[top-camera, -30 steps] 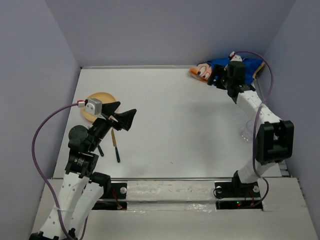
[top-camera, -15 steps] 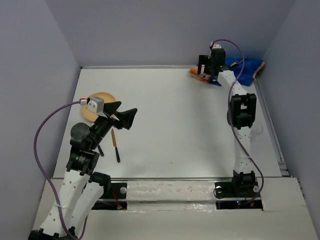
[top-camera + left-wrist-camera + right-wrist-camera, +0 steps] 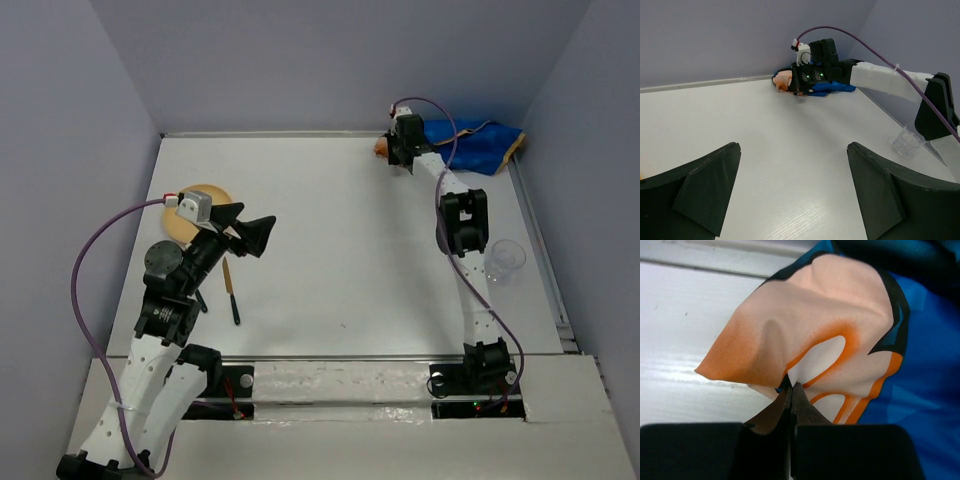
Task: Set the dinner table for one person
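Observation:
The dinner table (image 3: 350,250) is a wide white top. A blue cartoon-mouse placemat (image 3: 472,145) lies crumpled in its back right corner. My right gripper (image 3: 398,152) is at the mat's left end. In the right wrist view its jaws (image 3: 791,385) are shut, pinching a fold of the orange and peach cloth (image 3: 830,325). My left gripper (image 3: 250,232) hovers wide open over the left side, with only bare table between its fingers (image 3: 700,185). A tan plate (image 3: 205,197) sits behind it, partly hidden.
A clear glass (image 3: 505,258) stands near the right edge, also seen as the glass (image 3: 907,141) in the left wrist view. A wooden-handled utensil (image 3: 228,275) and a black one (image 3: 235,308) lie at the front left. Walls close in on three sides.
My right arm swung left along the back wall to the placemat's left end, and its jaws closed on the cloth. The glass came more fully into view. The left arm barely moved.

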{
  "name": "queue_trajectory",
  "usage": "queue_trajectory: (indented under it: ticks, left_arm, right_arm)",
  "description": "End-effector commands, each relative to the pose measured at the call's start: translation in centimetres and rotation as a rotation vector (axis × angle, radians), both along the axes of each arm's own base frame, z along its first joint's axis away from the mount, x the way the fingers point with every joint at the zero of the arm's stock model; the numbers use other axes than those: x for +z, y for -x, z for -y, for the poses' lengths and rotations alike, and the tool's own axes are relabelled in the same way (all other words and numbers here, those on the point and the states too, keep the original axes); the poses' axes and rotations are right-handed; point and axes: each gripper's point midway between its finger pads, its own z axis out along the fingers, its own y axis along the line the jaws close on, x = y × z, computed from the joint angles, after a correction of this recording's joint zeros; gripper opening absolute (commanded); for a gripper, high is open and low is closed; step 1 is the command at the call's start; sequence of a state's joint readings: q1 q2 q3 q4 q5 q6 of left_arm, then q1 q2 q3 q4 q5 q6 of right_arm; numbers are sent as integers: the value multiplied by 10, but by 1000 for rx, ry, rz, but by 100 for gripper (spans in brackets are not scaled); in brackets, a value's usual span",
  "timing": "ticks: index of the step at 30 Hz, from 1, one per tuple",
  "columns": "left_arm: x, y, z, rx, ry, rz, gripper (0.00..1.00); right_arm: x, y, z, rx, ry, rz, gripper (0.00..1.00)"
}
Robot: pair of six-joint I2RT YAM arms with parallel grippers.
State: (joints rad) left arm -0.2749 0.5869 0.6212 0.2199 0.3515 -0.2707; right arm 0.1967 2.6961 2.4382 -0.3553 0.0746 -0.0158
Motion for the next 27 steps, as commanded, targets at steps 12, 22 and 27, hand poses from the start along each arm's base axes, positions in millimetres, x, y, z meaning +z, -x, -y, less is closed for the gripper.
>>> queue_trajectory:
  ticks: [12, 22, 27]
  left_arm:
    - [15, -1, -6, 31, 44, 51, 99]
    - [-5, -16, 11, 12, 92, -95, 99]
    - [-21, -14, 69, -46, 85, -184, 99]
  right_arm:
    - [76, 229, -109, 345, -290, -72, 0]
    - [40, 371, -35, 51, -383, -186, 32]
    - [66, 387, -24, 45, -395, -123, 85]
